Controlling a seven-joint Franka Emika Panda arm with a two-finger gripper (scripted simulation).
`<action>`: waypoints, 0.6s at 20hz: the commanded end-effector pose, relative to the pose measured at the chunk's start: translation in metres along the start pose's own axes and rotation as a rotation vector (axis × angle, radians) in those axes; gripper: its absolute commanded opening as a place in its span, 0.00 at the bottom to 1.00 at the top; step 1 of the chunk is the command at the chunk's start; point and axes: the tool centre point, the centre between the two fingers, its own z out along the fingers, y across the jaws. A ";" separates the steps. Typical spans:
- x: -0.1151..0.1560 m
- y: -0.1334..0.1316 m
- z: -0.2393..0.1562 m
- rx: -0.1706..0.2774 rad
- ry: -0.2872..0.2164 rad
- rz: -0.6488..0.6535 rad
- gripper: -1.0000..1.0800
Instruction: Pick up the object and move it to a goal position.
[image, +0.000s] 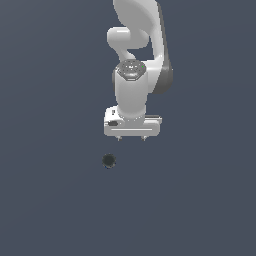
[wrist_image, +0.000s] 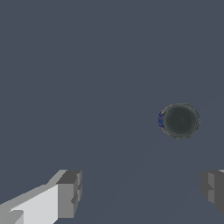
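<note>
The object is a tiny dark ball lying on the grey surface, lower in the exterior view than the white arm's hand and a little toward that view's left. In the wrist view the ball shows as a dark sphere with a faint blue edge, apart from both fingertips. My gripper hangs open over the surface with nothing between its fingers; only short finger stubs show under the white hand. The wrist view shows the gripper with its two grey fingertips spread wide apart.
A plain dark grey surface fills both views. The white arm rises at the middle top of the exterior view. No other objects or marker show.
</note>
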 end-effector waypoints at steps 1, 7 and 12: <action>0.000 0.000 0.000 0.000 0.000 0.000 0.96; 0.010 -0.003 -0.019 0.008 0.045 0.015 0.96; 0.015 -0.004 -0.028 0.012 0.065 0.022 0.96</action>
